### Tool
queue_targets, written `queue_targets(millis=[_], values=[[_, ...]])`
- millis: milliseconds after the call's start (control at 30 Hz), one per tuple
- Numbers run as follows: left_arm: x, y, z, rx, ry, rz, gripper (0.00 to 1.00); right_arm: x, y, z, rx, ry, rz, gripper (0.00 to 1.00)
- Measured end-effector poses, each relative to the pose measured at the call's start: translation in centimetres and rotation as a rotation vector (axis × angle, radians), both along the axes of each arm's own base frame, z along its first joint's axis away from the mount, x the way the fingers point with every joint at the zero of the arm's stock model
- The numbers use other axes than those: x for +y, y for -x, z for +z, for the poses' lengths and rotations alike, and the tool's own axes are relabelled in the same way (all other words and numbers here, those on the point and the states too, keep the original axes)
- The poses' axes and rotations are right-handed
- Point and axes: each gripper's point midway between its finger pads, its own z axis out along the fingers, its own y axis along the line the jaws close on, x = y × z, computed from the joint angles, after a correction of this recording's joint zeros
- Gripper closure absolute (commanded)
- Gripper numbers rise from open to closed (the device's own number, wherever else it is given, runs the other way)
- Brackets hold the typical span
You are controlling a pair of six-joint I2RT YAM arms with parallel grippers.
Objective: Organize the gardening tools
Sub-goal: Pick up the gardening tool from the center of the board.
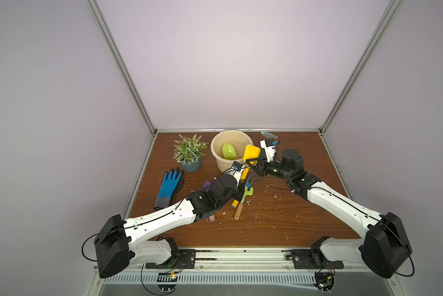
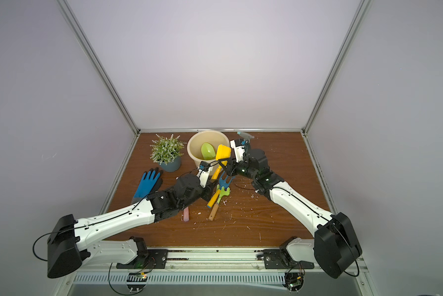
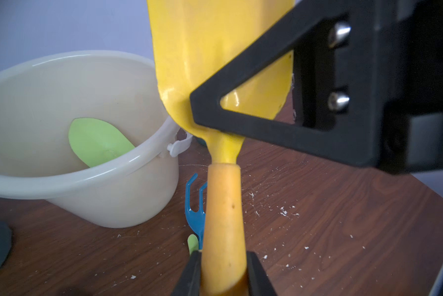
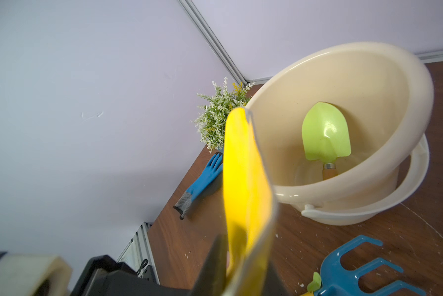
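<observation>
The yellow trowel (image 1: 251, 153) hangs tilted beside the cream bucket (image 1: 215, 143), blade up. My left gripper (image 3: 223, 256) is shut on its orange-yellow handle (image 3: 223, 205). My right gripper (image 4: 243, 246) is closed across the blade's neck, and one of its black fingers (image 3: 266, 133) presses there. Inside the bucket lies a lime-green trowel (image 4: 325, 133). A blue rake (image 1: 250, 179) and a lime-green rake (image 1: 247, 192) lie on the table below the left gripper (image 1: 241, 179). A purple trowel (image 1: 207, 185) is mostly hidden under the left arm. The teal spray bottle (image 1: 268, 134) lies behind the right wrist.
A potted green plant (image 1: 189, 151) stands at the back left, with a blue-and-grey glove (image 1: 169, 187) in front of it. White crumbs are scattered over the wooden table (image 1: 279, 225). Metal frame posts and pale walls close in the back and sides.
</observation>
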Motion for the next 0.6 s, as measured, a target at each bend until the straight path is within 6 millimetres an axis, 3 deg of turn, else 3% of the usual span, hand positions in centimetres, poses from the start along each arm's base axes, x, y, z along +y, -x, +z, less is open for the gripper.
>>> queue_targets(millis=[133,333,600], values=[[0.5,-0.3,0.5,-0.016,0.010,0.033,0.49,0.9,-1.0,1.2,-0.029,0.007,0.010,0.91],[3.3,0.2,1.9,-0.054,0.066,0.116,0.32,2.2,-3.8,4.1,-0.115,0.038,0.002,0.92],[7.9,0.7,2.7,-0.061,0.095,0.269,0.27,3.9,-9.9,8.8,-0.280,0.111,-0.089,0.91]])
